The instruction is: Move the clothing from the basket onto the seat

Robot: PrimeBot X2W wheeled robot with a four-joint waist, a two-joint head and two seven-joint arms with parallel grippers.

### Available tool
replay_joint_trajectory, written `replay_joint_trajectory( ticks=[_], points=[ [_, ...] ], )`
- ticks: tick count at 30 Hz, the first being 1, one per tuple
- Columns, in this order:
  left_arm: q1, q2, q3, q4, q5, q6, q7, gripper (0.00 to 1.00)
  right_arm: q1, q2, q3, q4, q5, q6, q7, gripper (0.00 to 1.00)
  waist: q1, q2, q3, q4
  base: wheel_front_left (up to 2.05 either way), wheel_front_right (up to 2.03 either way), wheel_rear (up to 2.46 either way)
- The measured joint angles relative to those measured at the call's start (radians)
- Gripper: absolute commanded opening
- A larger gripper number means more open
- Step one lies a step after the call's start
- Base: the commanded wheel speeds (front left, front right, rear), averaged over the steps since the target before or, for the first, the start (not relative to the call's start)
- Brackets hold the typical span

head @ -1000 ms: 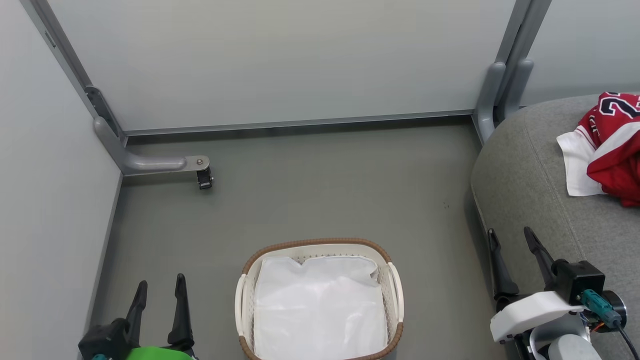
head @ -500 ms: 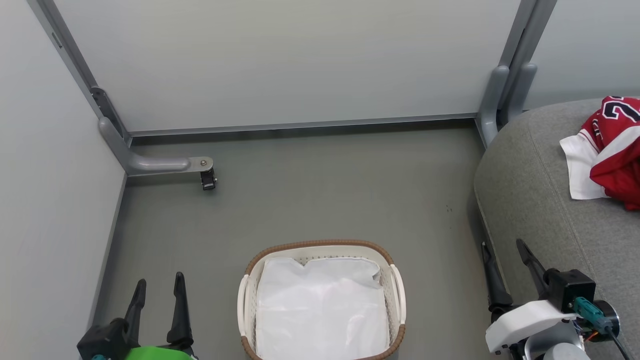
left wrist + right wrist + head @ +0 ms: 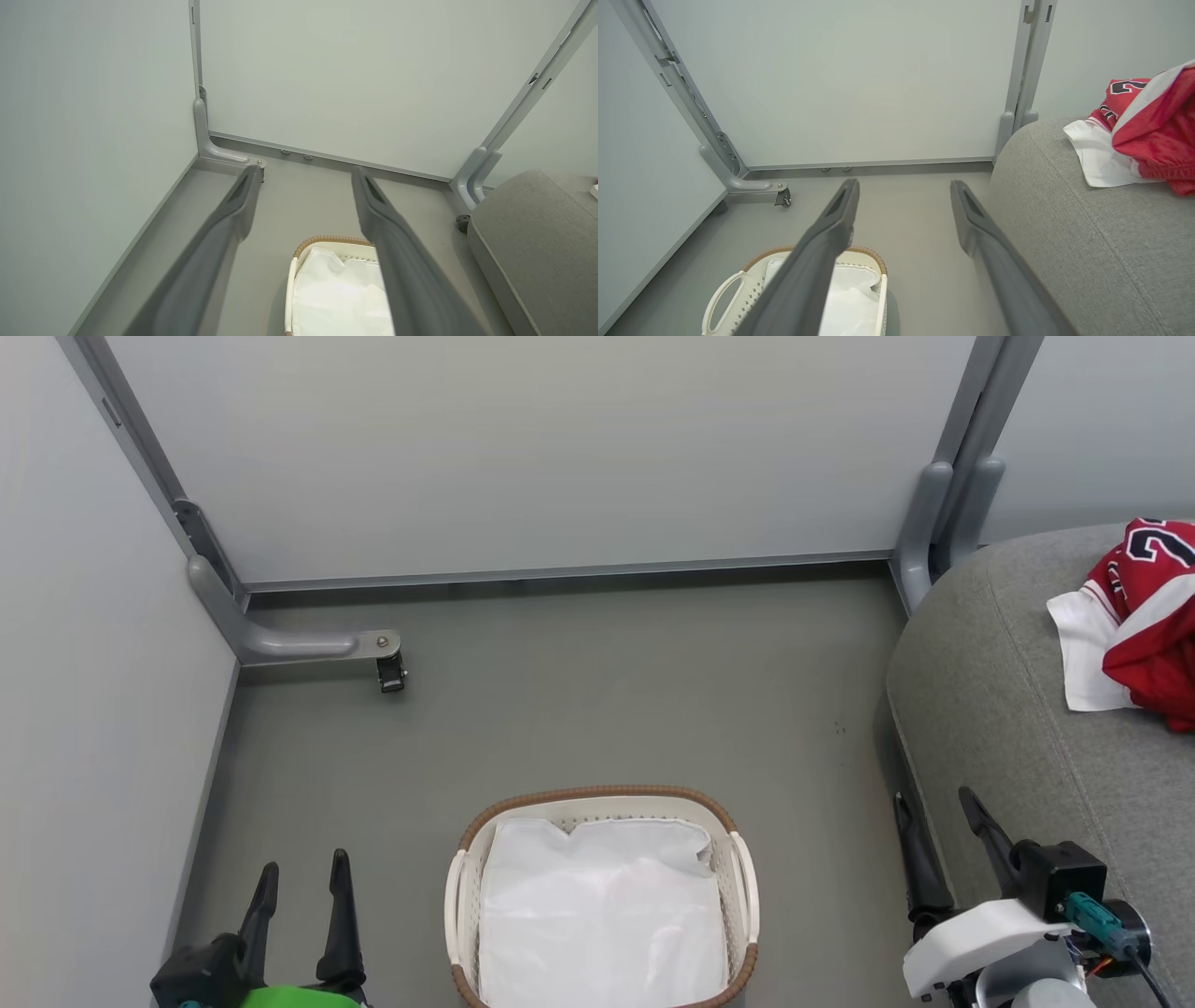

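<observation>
Head view, red clothing (image 3: pixel 1153 644) on seat (image 3: pixel 1008 709) far right, white sheet (image 3: pixel 597 915) in basket (image 3: pixel 597 793), my left gripper (image 3: pixel 305 861) and right gripper (image 3: pixel 932 796) spread, empty.

Red clothing (image 3: pixel 1144 625) heaped on grey seat (image 3: pixel 1008 709), white basket (image 3: pixel 597 795) on floor

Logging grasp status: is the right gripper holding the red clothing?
No, the right gripper is open and empty, apart from the clothing, which lies on the seat.

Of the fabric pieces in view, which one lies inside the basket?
The plain white sheet, which fills the basket. The red clothing with white trim lies on the grey seat to the right, not in the basket.
</observation>
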Motion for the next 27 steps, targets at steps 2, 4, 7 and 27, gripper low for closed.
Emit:
replay_joint_trajectory(
  ticks=[2, 4, 7, 27],
  points=[
    [0.000, -0.002, 0.000, 0.002, 0.002, -0.004, 0.000, 0.00, 0.000, 0.000, 0.002, 0.001, 0.000, 0.000, 0.000, 0.00, 0.0000, 0.0000, -0.001, 0.000, 0.00, 0.00, 0.00],
    [0.000, -0.003, -0.002, 0.019, 0.002, -0.005, 0.000, 0.00, 0.004, 0.003, 0.002, 0.014, 0.000, 0.000, 0.001, 0.00, 0.0000, 0.0000, -0.001, 0.000, 0.00, 0.00, 0.00],
    [0.001, -0.005, -0.002, 0.045, 0.001, -0.005, 0.001, 0.00, 0.013, 0.009, 0.003, 0.040, 0.001, 0.000, 0.003, 0.00, 0.0000, 0.0000, -0.001, 0.000, 0.00, 0.00, 0.00],
    [-0.020, -0.021, 0.047, 0.046, -0.299, -0.018, 0.098, 0.00, 0.015, 0.009, -0.027, 0.023, 0.351, 0.000, 0.096, 0.00, 0.0000, 0.0000, -0.001, -0.008, 0.00, 0.00, 0.00]
  ],
)
